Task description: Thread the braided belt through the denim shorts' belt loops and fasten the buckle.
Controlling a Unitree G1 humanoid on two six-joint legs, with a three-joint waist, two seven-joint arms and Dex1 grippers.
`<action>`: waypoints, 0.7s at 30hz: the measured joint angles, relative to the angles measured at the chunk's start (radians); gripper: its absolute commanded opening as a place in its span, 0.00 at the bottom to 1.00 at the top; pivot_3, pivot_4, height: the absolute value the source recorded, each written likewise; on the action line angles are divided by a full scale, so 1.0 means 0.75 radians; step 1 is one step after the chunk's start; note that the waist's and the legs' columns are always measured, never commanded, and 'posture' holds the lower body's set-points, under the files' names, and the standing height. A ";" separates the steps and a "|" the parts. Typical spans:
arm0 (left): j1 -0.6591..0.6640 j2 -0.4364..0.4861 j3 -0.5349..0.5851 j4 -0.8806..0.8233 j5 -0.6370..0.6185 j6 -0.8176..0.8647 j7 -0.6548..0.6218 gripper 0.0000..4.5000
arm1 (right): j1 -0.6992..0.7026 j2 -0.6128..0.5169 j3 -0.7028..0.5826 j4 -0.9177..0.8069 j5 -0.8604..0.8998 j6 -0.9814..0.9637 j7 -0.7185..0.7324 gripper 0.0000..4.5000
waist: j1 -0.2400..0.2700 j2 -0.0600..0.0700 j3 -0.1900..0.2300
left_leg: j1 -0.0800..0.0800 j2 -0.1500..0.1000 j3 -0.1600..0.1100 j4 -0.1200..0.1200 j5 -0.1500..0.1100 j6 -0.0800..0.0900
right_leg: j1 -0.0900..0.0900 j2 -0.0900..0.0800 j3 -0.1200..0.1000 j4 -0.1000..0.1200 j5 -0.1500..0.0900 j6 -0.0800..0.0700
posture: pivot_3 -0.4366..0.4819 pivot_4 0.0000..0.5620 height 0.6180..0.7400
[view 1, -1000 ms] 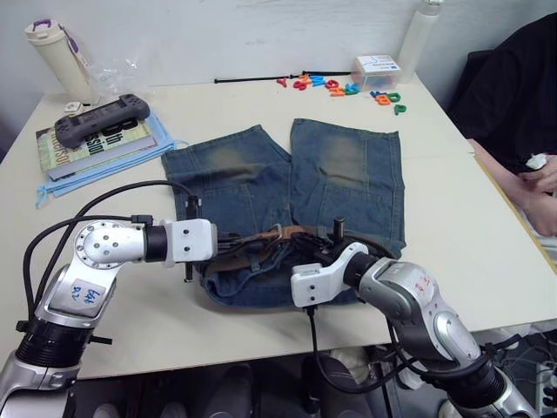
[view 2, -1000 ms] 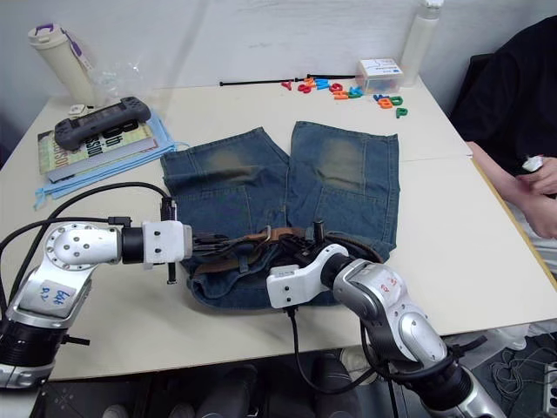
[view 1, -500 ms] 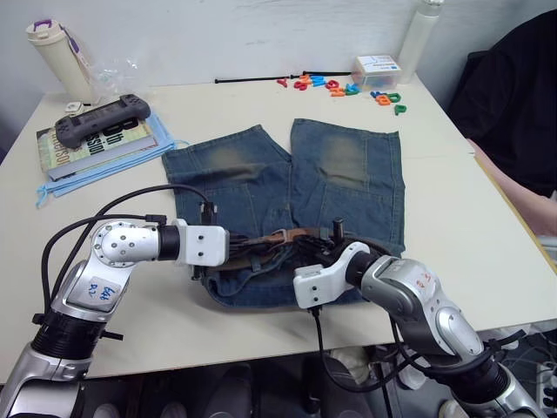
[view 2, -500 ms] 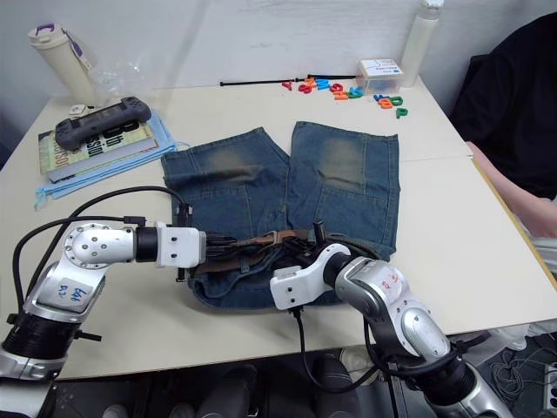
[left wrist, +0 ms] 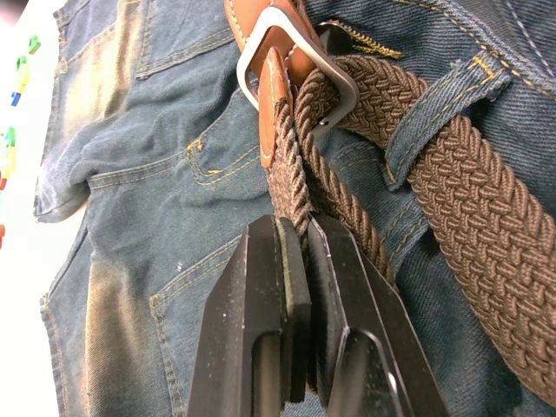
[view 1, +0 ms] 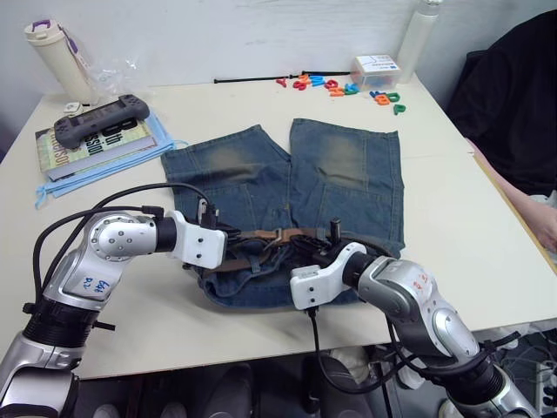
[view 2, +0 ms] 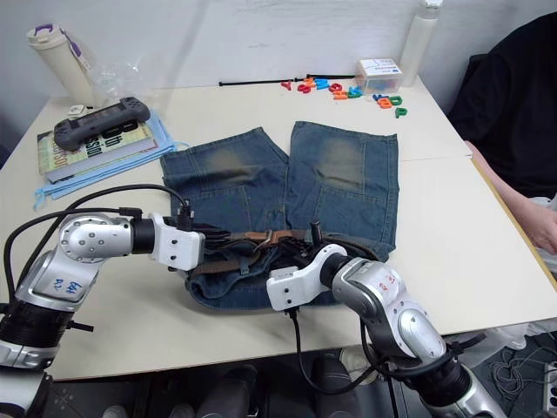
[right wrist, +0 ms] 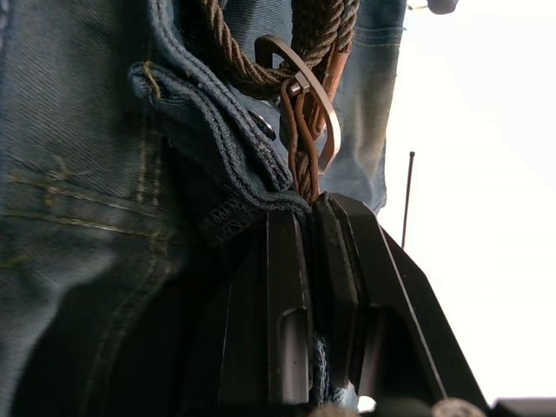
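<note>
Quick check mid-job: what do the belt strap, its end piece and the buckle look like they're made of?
The braided belt looks like woven brown cord, probably elastic or fabric: the plaited strands show plainly. Its tan end looks like smooth leather, or an imitation, with a clean cut edge. The buckle seems brushed silver metal, with a dull even sheen. The left tool is shut on the braided strap.

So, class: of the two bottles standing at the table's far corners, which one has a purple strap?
The bottle at the far-left corner, behind the books. The plain white bottle at the far right has no strap.
</note>
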 measured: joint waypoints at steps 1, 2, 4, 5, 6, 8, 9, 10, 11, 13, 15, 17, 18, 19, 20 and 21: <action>0.001 -0.012 0.000 -0.001 0.000 0.006 0.006 0.00 | -0.006 0.000 -0.002 0.005 -0.001 -0.003 -0.001 0.01 | 0.001 0.000 0.000 | 0.000 0.000 0.000 0.000 0.000 0.000 | 0.000 0.000 0.000 0.000 0.000 0.000 | 0.48 0.27 0.34; 0.004 -0.025 0.000 -0.002 -0.001 0.015 0.013 0.00 | -0.010 0.001 -0.004 0.008 -0.002 -0.004 -0.002 0.01 | 0.001 0.000 0.000 | 0.000 0.000 0.000 0.000 0.000 0.000 | 0.000 0.000 0.000 0.000 0.000 0.000 | 0.48 0.27 0.34; 0.012 -0.045 0.000 -0.005 -0.001 0.034 0.026 0.00 | -0.012 0.005 -0.005 0.015 -0.008 -0.005 -0.004 0.01 | 0.001 0.000 0.000 | 0.000 0.000 0.000 0.000 0.000 0.000 | 0.000 0.000 0.000 0.000 0.000 0.000 | 0.48 0.27 0.34; 0.014 -0.052 0.000 -0.007 -0.001 0.044 0.032 0.00 | -0.012 0.007 -0.005 0.018 -0.010 -0.006 -0.006 0.01 | 0.001 0.000 0.000 | 0.000 0.000 0.000 0.000 0.000 0.000 | 0.000 0.000 0.000 0.000 0.000 0.000 | 0.48 0.27 0.34; 0.014 -0.064 0.001 -0.010 -0.001 0.054 0.036 0.00 | -0.012 0.009 -0.005 0.019 -0.012 -0.006 -0.007 0.01 | 0.001 0.000 0.000 | 0.000 0.000 0.000 0.000 0.000 0.000 | 0.000 0.000 0.000 0.000 0.000 0.000 | 0.48 0.27 0.34; 0.017 -0.088 0.001 -0.013 0.000 0.071 0.048 0.00 | -0.012 0.010 -0.009 0.021 -0.014 -0.006 -0.007 0.01 | 0.002 0.000 0.000 | 0.000 0.000 0.000 0.001 0.000 0.000 | 0.000 0.000 0.000 0.001 0.000 0.000 | 0.48 0.27 0.34; 0.016 -0.094 0.000 -0.013 0.000 0.074 0.050 0.00 | -0.013 0.010 -0.010 0.021 -0.015 -0.006 -0.007 0.01 | 0.002 0.000 0.000 | 0.000 0.000 0.000 0.001 0.000 0.000 | 0.000 0.000 0.000 0.001 0.000 0.000 | 0.48 0.27 0.34; 0.016 -0.104 0.000 -0.014 0.000 0.075 0.053 0.00 | -0.012 0.010 -0.011 0.021 -0.015 -0.006 -0.008 0.01 | 0.002 0.000 0.000 | 0.000 0.000 0.000 0.001 0.000 0.000 | 0.000 0.000 0.000 0.001 0.000 0.000 | 0.48 0.27 0.34; 0.016 -0.111 0.000 -0.014 0.000 0.075 0.057 0.00 | -0.012 0.010 -0.013 0.021 -0.016 -0.007 -0.009 0.01 | 0.002 0.000 0.000 | 0.000 0.000 0.000 0.001 0.000 0.000 | 0.000 0.000 0.000 0.001 0.000 0.000 | 0.48 0.27 0.34; 0.014 -0.141 -0.001 -0.014 -0.001 0.075 0.062 0.00 | -0.013 0.011 -0.018 0.022 -0.015 -0.009 -0.010 0.01 | 0.002 0.000 0.000 | 0.000 0.000 0.000 0.001 0.000 0.000 | 0.000 0.000 0.000 0.001 0.000 0.000 | 0.48 0.27 0.34; 0.014 -0.160 -0.003 -0.017 -0.003 0.070 0.062 0.00 | -0.015 0.015 -0.018 0.022 -0.015 -0.014 -0.011 0.01 | 0.002 0.000 0.000 | 0.000 0.000 0.000 0.002 0.000 0.000 | 0.000 0.000 0.000 0.001 0.000 0.000 | 0.48 0.27 0.34; 0.015 -0.163 -0.004 -0.023 -0.004 0.066 0.061 0.00 | -0.015 0.018 -0.018 0.022 -0.015 -0.024 -0.012 0.01 | 0.000 0.000 0.000 | 0.000 0.000 0.000 0.002 0.000 -0.001 | 0.000 0.000 0.000 0.001 0.000 0.000 | 0.48 0.27 0.34; 0.017 -0.163 -0.003 -0.025 -0.006 0.064 0.060 0.00 | -0.015 0.018 -0.018 0.022 -0.015 -0.030 -0.012 0.01 | -0.001 0.000 0.000 | 0.000 0.000 0.000 0.002 0.000 -0.001 | 0.000 0.000 0.000 0.001 0.000 0.000 | 0.48 0.27 0.34; 0.021 -0.164 -0.002 -0.025 -0.009 0.064 0.060 0.00 | -0.015 0.018 -0.019 0.022 -0.015 -0.034 -0.012 0.01 | -0.001 0.000 0.000 | 0.000 0.000 0.000 0.002 0.000 -0.001 | 0.000 0.000 0.000 0.001 0.000 0.000 | 0.48 0.27 0.34; 0.023 -0.168 -0.002 -0.025 -0.012 0.065 0.061 0.00 | -0.015 0.018 -0.019 0.022 -0.015 -0.036 -0.012 0.01 | 0.000 0.000 0.000 | 0.000 0.000 0.000 0.002 0.000 0.000 | 0.000 0.000 0.000 0.001 0.000 0.000 | 0.48 0.27 0.34; 0.023 -0.177 -0.001 -0.025 -0.013 0.071 0.061 0.00 | -0.015 0.018 -0.020 0.022 -0.015 -0.036 -0.012 0.01 | 0.001 0.000 0.000 | 0.000 0.000 0.000 0.002 0.000 -0.001 | 0.000 0.000 0.000 0.001 0.000 0.000 | 0.48 0.27 0.34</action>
